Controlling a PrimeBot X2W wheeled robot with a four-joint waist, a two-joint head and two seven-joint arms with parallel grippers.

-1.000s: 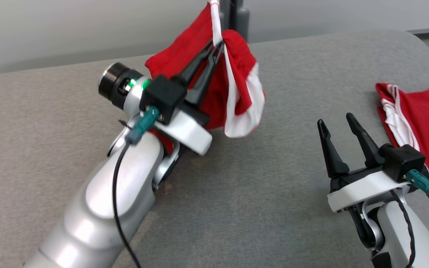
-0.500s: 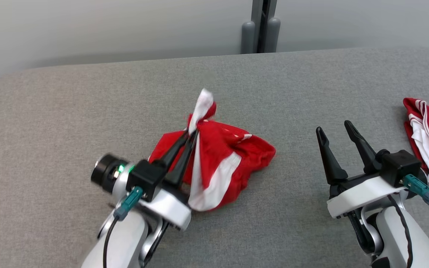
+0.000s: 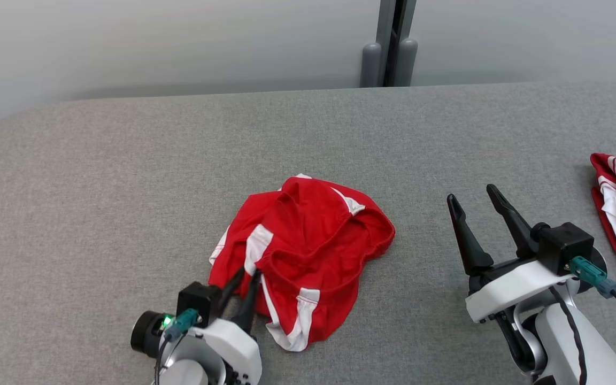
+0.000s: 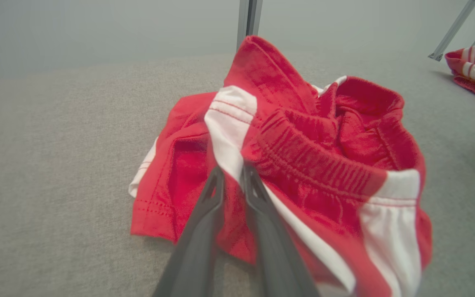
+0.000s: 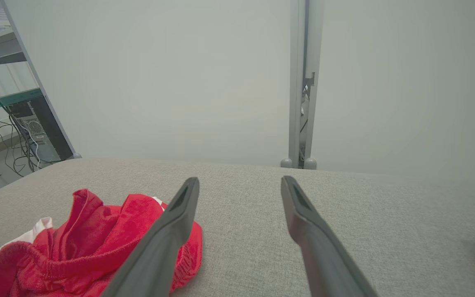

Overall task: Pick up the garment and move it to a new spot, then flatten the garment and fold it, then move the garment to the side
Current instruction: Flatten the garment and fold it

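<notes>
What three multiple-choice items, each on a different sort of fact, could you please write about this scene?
1. Where does the crumpled garment in the middle lie?
A. On the grey surface, right by the left gripper
B. On the floor
C. Hung on the wall

2. What colours is it?
A. Blue and yellow
B. Red and white
C. All black

3. How does the right gripper stand?
A. Shut on cloth
B. Open, holding nothing
C. Shut and empty

Answers:
1 A: the head view shows it heaped on the grey surface at the left fingertips.
2 B: the cloth is red with white stripes.
3 B: the right wrist view shows its fingers spread with only bare surface between them.
</notes>
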